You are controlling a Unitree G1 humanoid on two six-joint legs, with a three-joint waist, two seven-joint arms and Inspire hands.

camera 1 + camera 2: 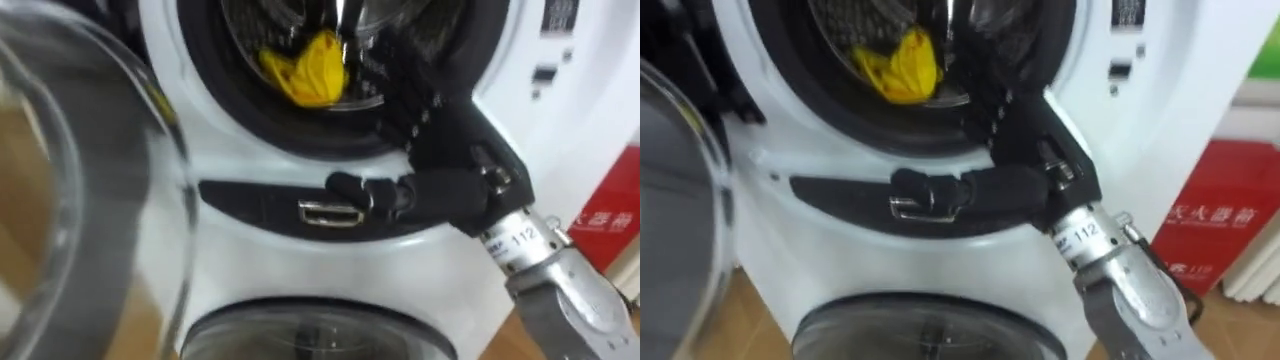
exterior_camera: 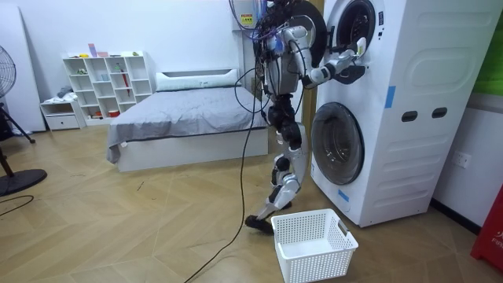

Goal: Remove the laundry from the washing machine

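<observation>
A yellow garment (image 1: 305, 68) lies bunched low in the drum (image 1: 400, 40) of the upper washing machine (image 1: 560, 110), just behind the dark door seal (image 1: 250, 110). It is left of the right hand (image 1: 455, 175) and farther in. That hand sits at the seal's lower right lip, fingers stretched toward the drum and thumb splayed left over the dark panel (image 1: 250, 205), apart and holding nothing. To reach well, I judge it should lift clear of the lip, travel left and farther in, settle over the bunched top and close deep rather than nip an edge. The open glass door (image 1: 80, 200) stands near left. A white basket (image 2: 314, 245) sits on the floor by the robot's feet.
</observation>
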